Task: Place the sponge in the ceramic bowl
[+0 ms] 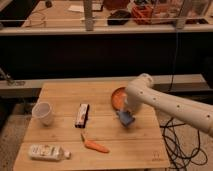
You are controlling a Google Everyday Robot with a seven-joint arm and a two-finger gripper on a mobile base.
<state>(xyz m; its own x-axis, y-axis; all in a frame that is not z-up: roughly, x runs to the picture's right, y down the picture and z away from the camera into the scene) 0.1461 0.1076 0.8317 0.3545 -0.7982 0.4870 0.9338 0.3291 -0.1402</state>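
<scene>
Sponge (pixel 127 120) is being pinched in gripper (pixel 124 113) over counter (pixel 65 97), toward right edge, just in front of ceramic bowl (pixel 116 95) | judged: sponge is best being carried clear over bowl rim, centred, lowered before release.
</scene>
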